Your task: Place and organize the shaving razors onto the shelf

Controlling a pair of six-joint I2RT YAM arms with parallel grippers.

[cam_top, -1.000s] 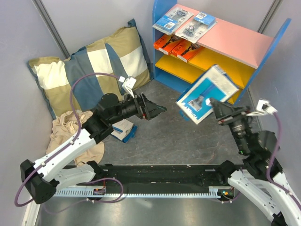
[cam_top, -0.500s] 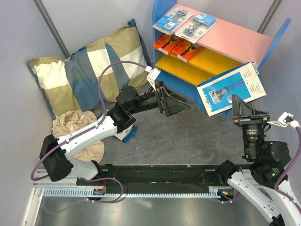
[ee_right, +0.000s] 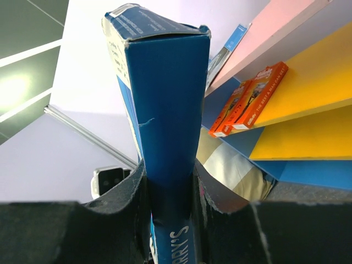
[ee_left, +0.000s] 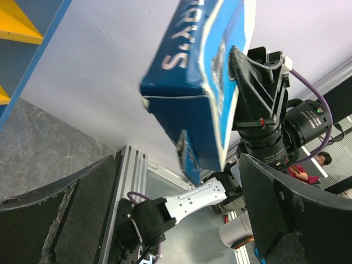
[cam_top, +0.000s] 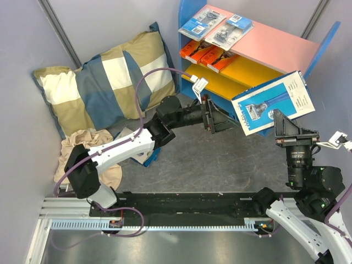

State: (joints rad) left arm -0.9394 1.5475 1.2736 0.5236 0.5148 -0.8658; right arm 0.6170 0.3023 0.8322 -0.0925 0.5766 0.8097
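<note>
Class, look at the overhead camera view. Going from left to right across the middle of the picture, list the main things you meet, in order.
checked pillow → left gripper → blue razor box

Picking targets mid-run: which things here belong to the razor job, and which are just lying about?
Job: held blue box; blister packs on the top board; orange boxes; shelf.
Lying about: pillow; beige cloth.
</note>
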